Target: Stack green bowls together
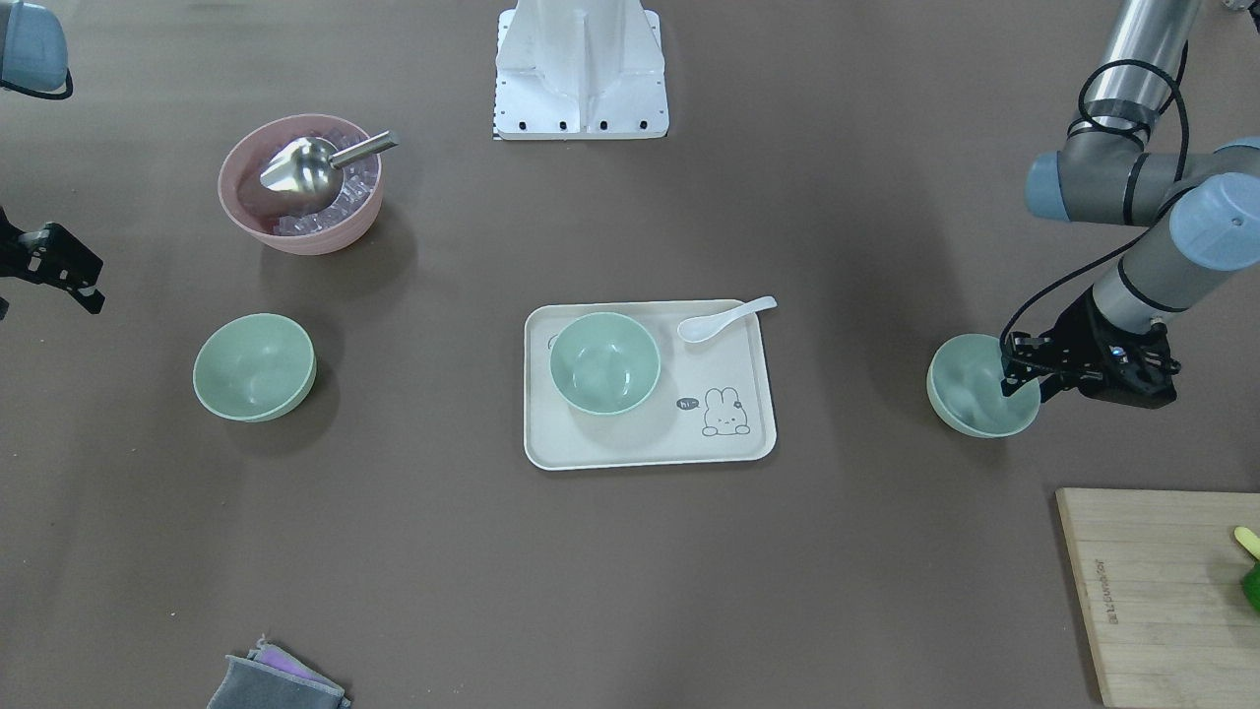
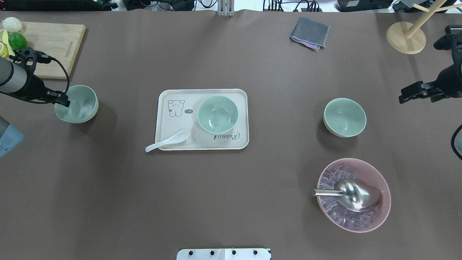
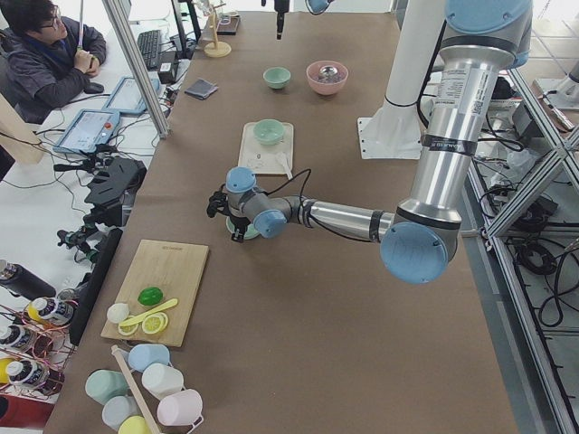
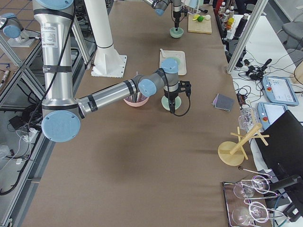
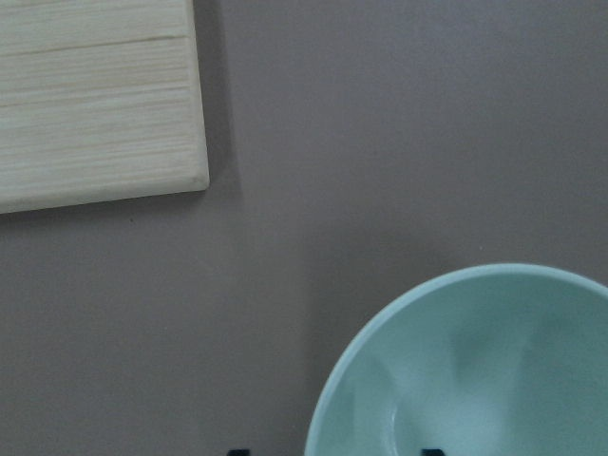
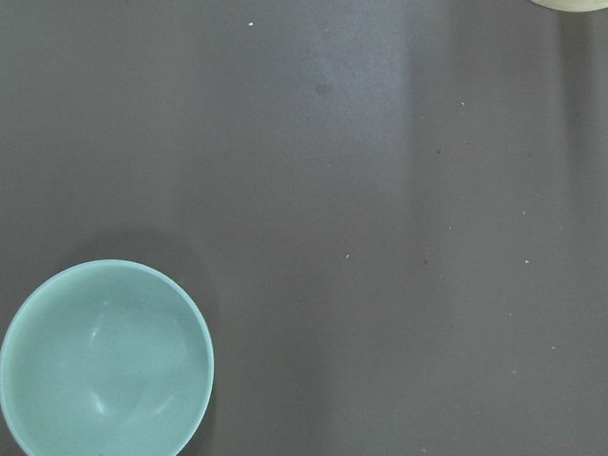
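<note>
Grip is what I watch here: the left tool (image 1: 1024,384) is low at the first green bowl (image 1: 970,394), the one nearest the wooden cutting board (image 1: 1162,591). Its jaws are parted and hold nothing. The left wrist view shows one fingertip outside the rim and one over the inside, so the bowl's wall lies between them. That placement looks right to me. These bowls look like light, stiff matte plastic, and a pinch across the thin wall at the rim should carry one easily, though the smooth curved side may let it tilt or slip if I squeeze unevenly. Outward along the desk (image 1: 886,551), the second green bowl (image 1: 603,362) stands on the cream rabbit tray (image 1: 640,448) beside a white spoon (image 1: 724,318). The third green bowl (image 1: 254,366) stands alone near the pink bowl (image 1: 295,236) of clear cubes with its metal scoop (image 1: 300,167). The right tool (image 2: 404,96) hangs apart from that third bowl; it is fully open.
</note>
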